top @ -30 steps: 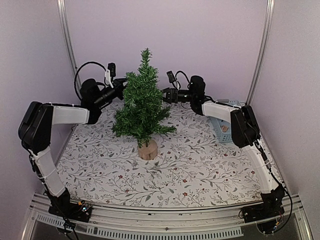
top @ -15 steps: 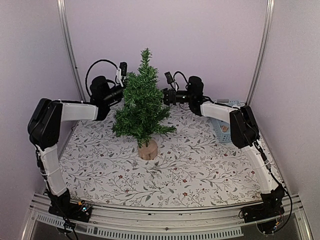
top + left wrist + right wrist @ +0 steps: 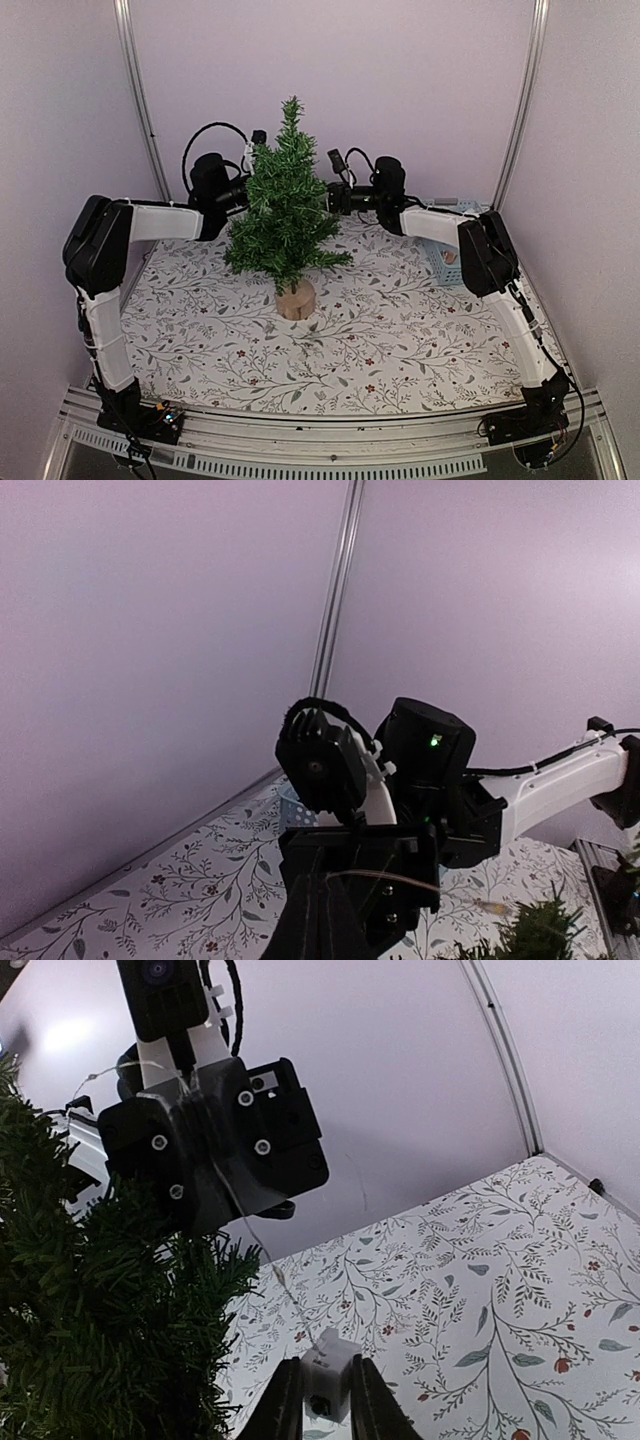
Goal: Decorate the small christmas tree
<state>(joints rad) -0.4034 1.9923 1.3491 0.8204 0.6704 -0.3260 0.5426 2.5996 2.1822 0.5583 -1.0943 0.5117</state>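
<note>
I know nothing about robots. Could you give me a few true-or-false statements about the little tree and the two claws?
The small dark-green bristly christmas tree stands upright on its pale wooden stump. True.
The right claw is empty. False: it pinches a small white block.
A thin wire runs from that block to the left claw. True.
The light-blue plastic basket sits left of the tree. False: it sits on the right side.

The small christmas tree (image 3: 287, 210) stands on the desk (image 3: 400, 340), mid-width and toward the back. The left gripper (image 3: 248, 190) is against its upper foliage on the left. The right gripper (image 3: 331, 197) is opposite on the right, with a small white block (image 3: 328, 1372) between its fingers. A basket (image 3: 438, 265) sits at the desk's right edge, behind the right arm.
</note>
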